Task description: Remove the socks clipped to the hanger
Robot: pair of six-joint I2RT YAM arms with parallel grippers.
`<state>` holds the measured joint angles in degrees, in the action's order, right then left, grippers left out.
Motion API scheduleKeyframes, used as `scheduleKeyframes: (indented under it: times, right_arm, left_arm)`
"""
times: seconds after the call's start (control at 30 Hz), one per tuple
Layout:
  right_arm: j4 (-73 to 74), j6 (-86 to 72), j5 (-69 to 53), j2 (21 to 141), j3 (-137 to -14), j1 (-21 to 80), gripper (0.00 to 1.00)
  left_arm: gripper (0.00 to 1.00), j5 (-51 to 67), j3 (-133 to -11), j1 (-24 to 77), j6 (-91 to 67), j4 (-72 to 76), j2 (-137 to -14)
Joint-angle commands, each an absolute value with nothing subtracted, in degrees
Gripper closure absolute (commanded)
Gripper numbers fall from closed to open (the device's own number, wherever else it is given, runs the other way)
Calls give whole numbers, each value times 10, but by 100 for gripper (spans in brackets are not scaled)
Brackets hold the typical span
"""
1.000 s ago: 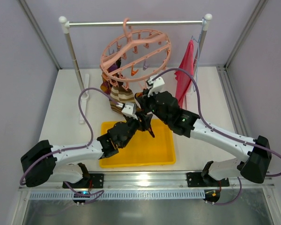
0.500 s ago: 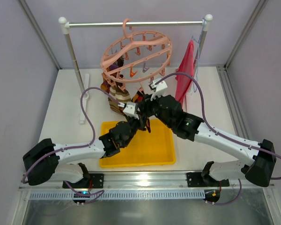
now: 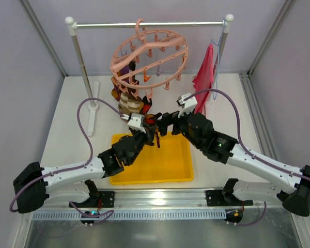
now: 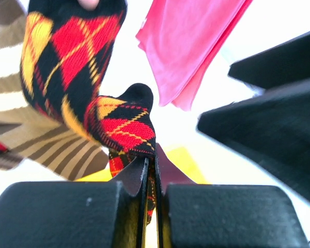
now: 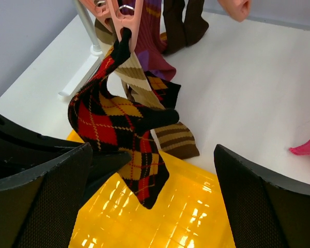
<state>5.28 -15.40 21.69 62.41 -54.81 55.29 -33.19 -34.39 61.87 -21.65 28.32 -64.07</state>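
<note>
From above, the hanger (image 3: 150, 57) hangs tilted from the rail (image 3: 144, 24), the socks (image 3: 128, 103) clipped at its left side, just beyond the yellow tray (image 3: 170, 170) on the table (image 3: 67, 129). In the left wrist view, the left gripper (image 4: 149, 168) pinches tight on the lower end of the argyle sock (image 4: 72, 67), beside the pink cloth (image 4: 191, 46). In the right wrist view, the right gripper (image 5: 152, 151) stands wide, holding nothing, the argyle sock dangling from a clip peg (image 5: 123, 15) in front of it

Yellow tray (image 3: 170, 165): lower centre of frame, on white table (image 3: 67, 124). Pink-red cloth (image 3: 204, 82): hangs upper right, beside rack post (image 3: 223, 44).
</note>
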Motion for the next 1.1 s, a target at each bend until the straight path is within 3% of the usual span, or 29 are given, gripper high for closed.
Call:
scheduleKeyframes:
  times: [0.0,0.17,0.43,1.07]
  right_arm:
    - [32,-156,245,588,-541,555,0]
    - [8,-142,232,594,-566,555,0]
    - [31,-113,217,710,-681,555,2]
    - [3,-47,214,843,-792,549,6]
  left_arm:
    - [100,-338,-333,622,-205,244,-615]
    - [100,-331,-319,621,-204,220,-591]
    - [100,-295,-304,621,-211,213,-562]
    - [100,-275,-281,621,-221,198,-505]
